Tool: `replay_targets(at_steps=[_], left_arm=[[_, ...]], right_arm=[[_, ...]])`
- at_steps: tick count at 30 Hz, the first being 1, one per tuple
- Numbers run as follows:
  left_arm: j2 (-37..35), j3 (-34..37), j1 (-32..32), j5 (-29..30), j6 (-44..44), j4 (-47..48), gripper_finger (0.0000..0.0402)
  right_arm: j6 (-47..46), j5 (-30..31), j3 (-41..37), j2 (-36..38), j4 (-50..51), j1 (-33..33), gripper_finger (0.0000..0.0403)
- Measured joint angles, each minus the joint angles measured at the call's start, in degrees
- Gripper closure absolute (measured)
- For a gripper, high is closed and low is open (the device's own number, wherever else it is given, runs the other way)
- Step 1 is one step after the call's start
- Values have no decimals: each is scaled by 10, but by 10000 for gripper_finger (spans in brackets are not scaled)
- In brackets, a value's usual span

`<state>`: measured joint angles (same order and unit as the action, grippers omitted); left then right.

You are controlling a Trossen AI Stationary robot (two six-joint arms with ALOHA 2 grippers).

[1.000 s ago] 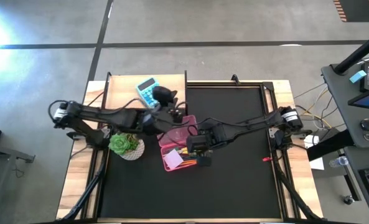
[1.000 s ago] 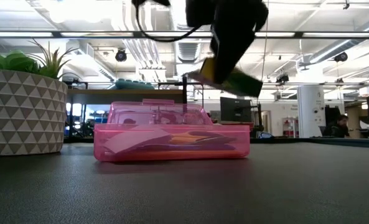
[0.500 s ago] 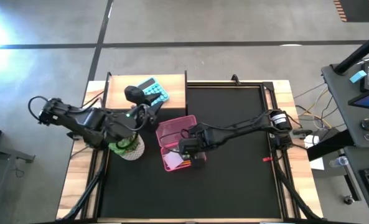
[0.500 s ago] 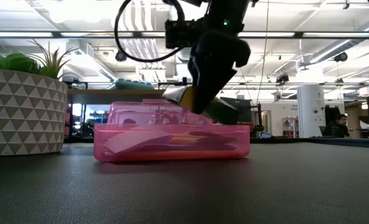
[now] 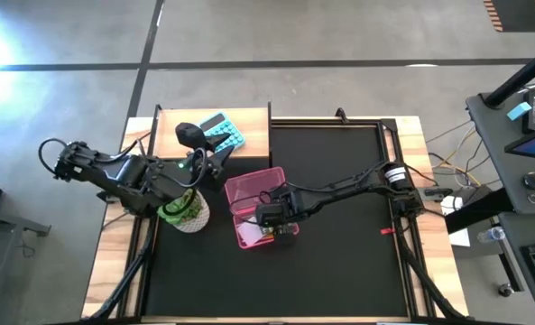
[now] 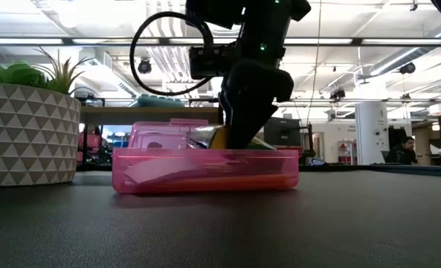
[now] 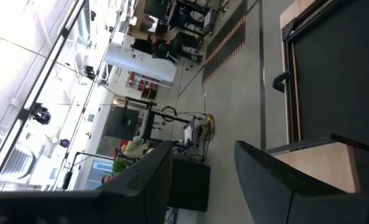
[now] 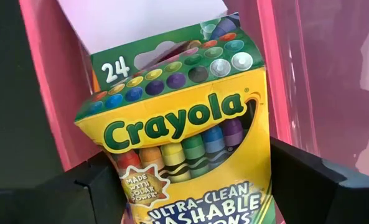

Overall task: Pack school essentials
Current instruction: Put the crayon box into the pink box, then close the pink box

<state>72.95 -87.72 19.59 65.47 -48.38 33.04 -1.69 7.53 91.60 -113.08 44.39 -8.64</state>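
An open pink pencil case [image 5: 249, 200] lies on the black mat, and a white note pad [image 8: 140, 18] and other stationery show inside it. My right gripper [image 5: 274, 219] stands over the case's near half, shut on a yellow crayon box [image 8: 184, 124]. My left gripper [image 5: 215, 155] is open with nothing in it, held high near the case's far left corner and pointing roughly level. In the low view the crayon box [image 6: 214, 137] dips behind the case's front wall [image 6: 205, 170]. My right gripper pinches the crayon box between its two fingers [image 8: 100, 186], one on each narrow side [image 8: 131, 180], at the end nearest the wrist. The fingers slant down from above. The box is tilted, its free end down inside the case; whether it touches the contents is hidden.
A potted green plant [image 5: 184, 209] in a patterned pot [image 6: 27, 134] stands just left of the case. A light-blue calculator [image 5: 224, 134] lies on the wooden board at the far left. Bare black mat [image 5: 339, 271] stretches to the right and near side.
My right gripper has sunk toward the pink case with the crayon box, bringing the box from above the rim down inside it. My left gripper has drawn back from the case's lid toward the table's left edge and risen, then kept still.
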Motion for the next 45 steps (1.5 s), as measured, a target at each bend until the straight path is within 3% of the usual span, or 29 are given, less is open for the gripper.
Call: replay_targets(at_steps=[13,23,31,45], left_arm=[[0,0,0,9,-1,0,244],[0,0,0,9,-1,0,244],[0,0,0,9,-1,0,244],[-29,0,8,38,-1,12,244]], right_arm=[[-3,-5,0,0,4,1,94],[-13,-17,0,0,27,9,40],[-22,-20,0,11,39,11,34],[17,-20,-11,148,46,14,34]])
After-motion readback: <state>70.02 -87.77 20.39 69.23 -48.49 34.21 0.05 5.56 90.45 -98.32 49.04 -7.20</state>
